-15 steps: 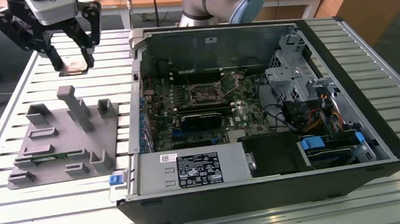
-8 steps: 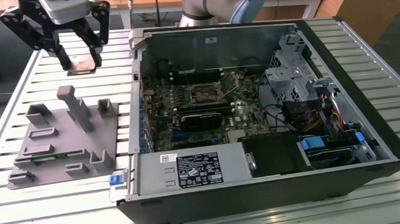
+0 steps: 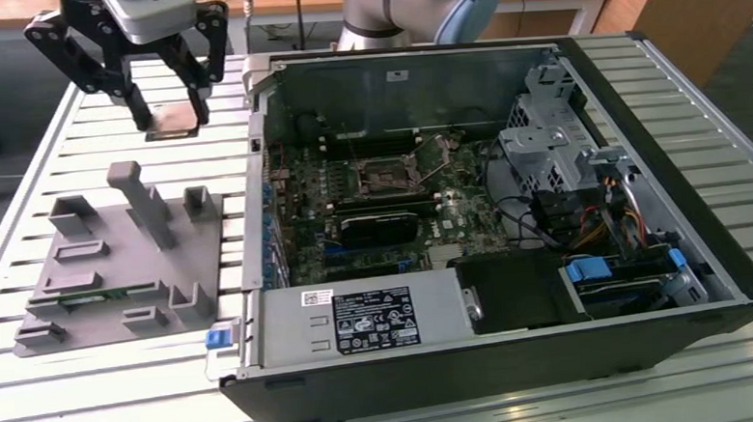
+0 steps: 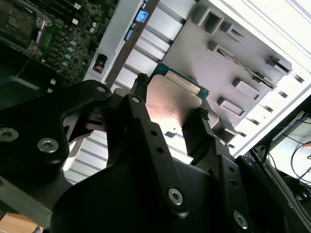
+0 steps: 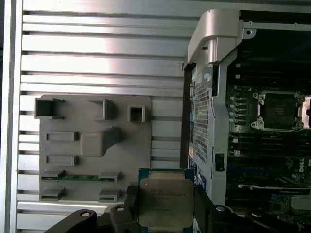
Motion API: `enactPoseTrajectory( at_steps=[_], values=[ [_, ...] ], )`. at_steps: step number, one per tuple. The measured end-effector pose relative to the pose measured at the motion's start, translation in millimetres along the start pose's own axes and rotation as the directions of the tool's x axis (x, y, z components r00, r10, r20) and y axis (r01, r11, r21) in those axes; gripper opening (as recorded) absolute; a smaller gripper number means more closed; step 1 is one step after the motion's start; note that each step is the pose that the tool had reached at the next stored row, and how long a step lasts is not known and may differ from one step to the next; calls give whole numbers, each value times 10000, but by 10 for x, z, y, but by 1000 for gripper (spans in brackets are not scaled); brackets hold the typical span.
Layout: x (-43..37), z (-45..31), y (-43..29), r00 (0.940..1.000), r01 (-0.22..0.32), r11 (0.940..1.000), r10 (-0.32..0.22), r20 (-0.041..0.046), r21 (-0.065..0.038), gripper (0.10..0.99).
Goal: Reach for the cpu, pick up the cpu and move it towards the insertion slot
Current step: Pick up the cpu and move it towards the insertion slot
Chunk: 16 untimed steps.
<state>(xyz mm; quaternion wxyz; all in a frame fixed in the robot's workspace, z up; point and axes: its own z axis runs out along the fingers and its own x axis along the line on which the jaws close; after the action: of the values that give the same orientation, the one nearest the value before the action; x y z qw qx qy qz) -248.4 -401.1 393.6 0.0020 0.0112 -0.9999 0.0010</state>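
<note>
Gripper (image 3: pixel 173 113): black, two-fingered, raised above the slatted metal table (image 3: pixel 88 120), off the far corner of the open computer case (image 3: pixel 489 379) on the exterior view's left; jaws clamped on the cpu, one finger (image 5: pixel 131 206) against each opposite edge in the first wrist view. Cpu (image 5: pixel 165 203): small flat square chip, silvery metal top with a pale rim, held level between the fingers and clear of the table; in the second wrist view its underside (image 4: pixel 171 108) shows between the two black fingers, and in the exterior view it appears as a small flat piece (image 3: pixel 174 126) at the fingertips. Insertion slot (image 3: pixel 381 175): square socket with a silvery frame round a dark centre, on the motherboard inside the computer case, well apart from the cpu; also seen in the first wrist view (image 5: pixel 280 110) past the case's wall. Grey fixture (image 3: pixel 121 268): plastic plate with raised blocks and pockets, lying on the table just beside the computer case on the exterior view's left, nearer the camera than the gripper; a thin green circuit strip (image 5: pixel 77 176) sits in one of its long channels. Power supply (image 3: pixel 363 323): labelled box in the computer case's near corner.
</note>
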Motion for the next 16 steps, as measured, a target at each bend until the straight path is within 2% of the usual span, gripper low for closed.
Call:
enactPoseTrajectory(
  at_steps=[16],
  values=[
    [-323, -1, -7, 10000, 0, 10000, 0, -33, -1, 541]
  ],
)
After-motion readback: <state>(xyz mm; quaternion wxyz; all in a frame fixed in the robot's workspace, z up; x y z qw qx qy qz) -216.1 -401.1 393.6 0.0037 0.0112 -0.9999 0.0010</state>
